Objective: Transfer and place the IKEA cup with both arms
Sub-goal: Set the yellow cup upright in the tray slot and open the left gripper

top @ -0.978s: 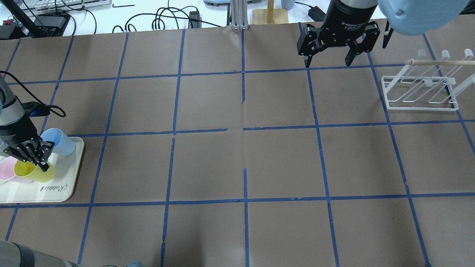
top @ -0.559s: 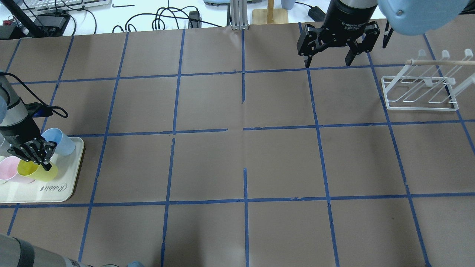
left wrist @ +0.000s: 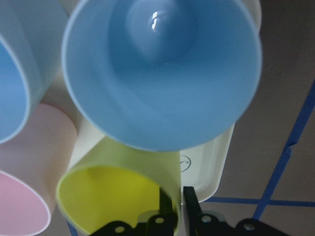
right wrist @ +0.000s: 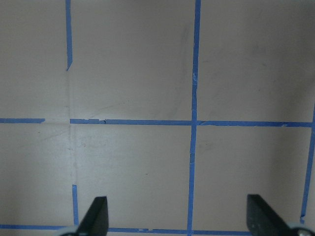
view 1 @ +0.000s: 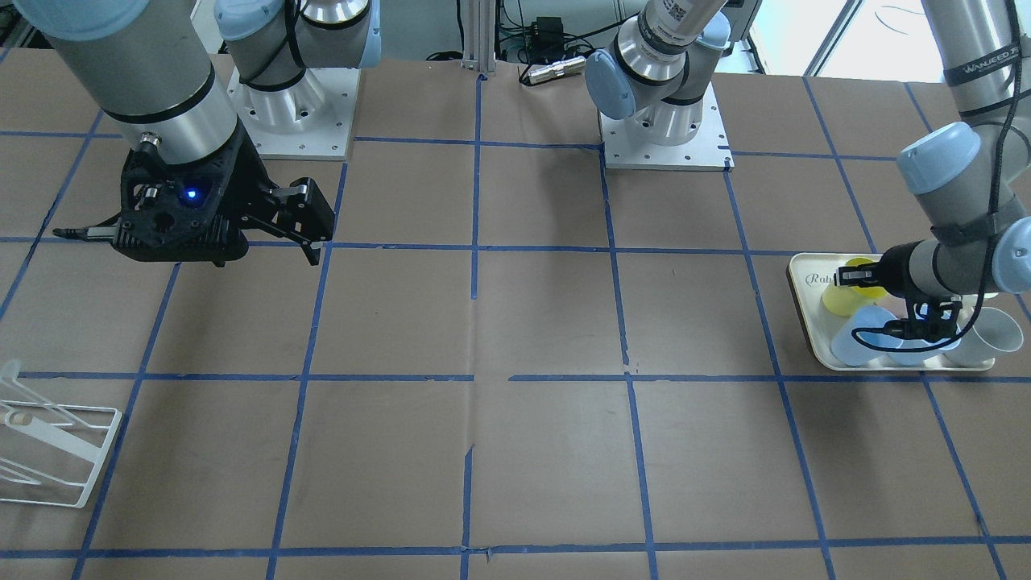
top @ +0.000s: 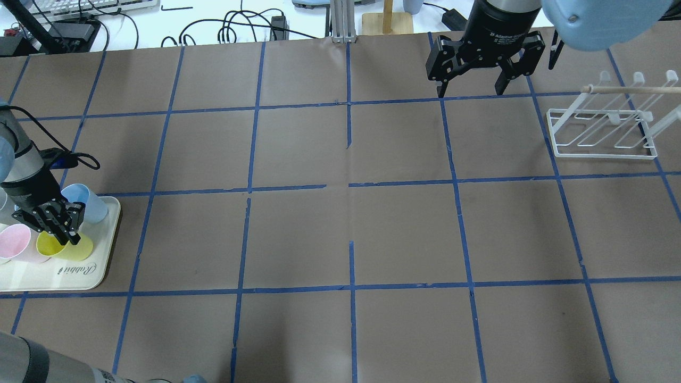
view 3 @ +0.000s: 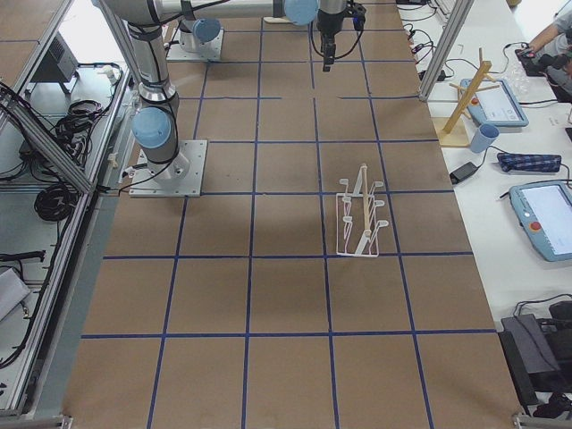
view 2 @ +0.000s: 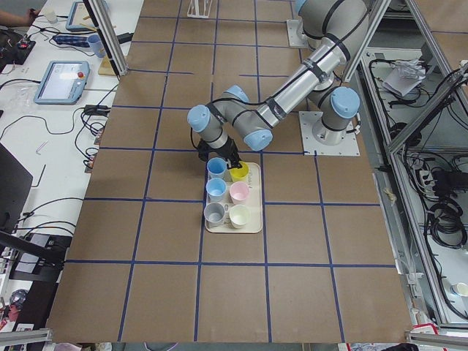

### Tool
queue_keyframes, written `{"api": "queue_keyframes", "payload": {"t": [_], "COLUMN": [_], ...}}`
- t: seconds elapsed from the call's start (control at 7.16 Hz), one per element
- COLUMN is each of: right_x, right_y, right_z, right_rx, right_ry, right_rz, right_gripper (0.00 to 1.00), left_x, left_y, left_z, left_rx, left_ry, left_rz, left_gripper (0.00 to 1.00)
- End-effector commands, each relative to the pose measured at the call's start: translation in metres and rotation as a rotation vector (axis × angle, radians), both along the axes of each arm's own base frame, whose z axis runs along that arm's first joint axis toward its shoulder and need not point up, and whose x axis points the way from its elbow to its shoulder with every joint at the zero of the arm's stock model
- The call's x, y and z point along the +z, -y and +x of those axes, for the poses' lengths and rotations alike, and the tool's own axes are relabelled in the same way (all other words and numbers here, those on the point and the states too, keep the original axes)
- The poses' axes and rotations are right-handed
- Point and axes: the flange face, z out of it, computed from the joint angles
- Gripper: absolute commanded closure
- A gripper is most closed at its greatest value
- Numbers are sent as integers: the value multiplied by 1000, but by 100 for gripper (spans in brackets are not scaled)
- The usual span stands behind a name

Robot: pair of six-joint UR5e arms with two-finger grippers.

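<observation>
The lime-yellow IKEA cup (top: 64,246) sits at the right end of the cream tray (top: 101,271), tilted. My left gripper (top: 68,235) is opening on its rim. In the left wrist view one finger (left wrist: 165,202) is inside the cup (left wrist: 118,196) and the other is outside the wall. The front view shows the cup (view 1: 842,300) under the left gripper (view 1: 859,277); it also shows in the exterior left view (view 2: 240,172). My right gripper (top: 471,88) is open and empty above the table's far side, with its fingers wide apart in the right wrist view (right wrist: 178,216).
A blue cup (top: 91,205) and a pink cup (top: 16,242) stand close to the yellow one on the tray, with several more cups beside them (view 2: 219,201). A white wire rack (top: 604,133) stands at the right. Blue tape lines cross the brown table.
My left gripper has shifted a little to the right with the yellow cup, drawing it away from the pink cup. The right arm has not moved.
</observation>
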Motion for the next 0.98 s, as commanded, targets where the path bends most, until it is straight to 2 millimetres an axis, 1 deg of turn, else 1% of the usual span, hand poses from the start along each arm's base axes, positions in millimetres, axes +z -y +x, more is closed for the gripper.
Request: {"api": "queue_keyframes", "payload": {"t": [0.0, 0.14, 0.28, 0.42, 0.56, 0.7, 0.84], "right_x": [0, 0, 0, 0, 0, 0, 0], "right_y": [0, 0, 0, 0, 1, 1, 1], "right_z": [0, 0, 0, 0, 0, 0, 0], "right_rx": [0, 2, 2, 2, 2, 2, 2], "right_ry": [0, 0, 0, 1, 2, 2, 3], "right_rz": [-1, -1, -1, -1, -3, -3, -3], "right_gripper": [0, 0, 0, 0, 0, 0, 0], "left_x": [15, 25, 47, 80, 124, 172, 208], "left_y": [-1, -2, 0, 3, 17, 40, 53], "left_z": [-5, -10, -14, -21, -33, -71, -123], "left_rx": [-3, -7, 6, 28, 83, 92, 42], "left_ry": [4, -14, -39, -72, -90, -71, -43], "left_rz": [-8, 9, -12, -30, -96, -185, -225], "left_gripper": [13, 13, 11, 10, 3, 0, 0]}}
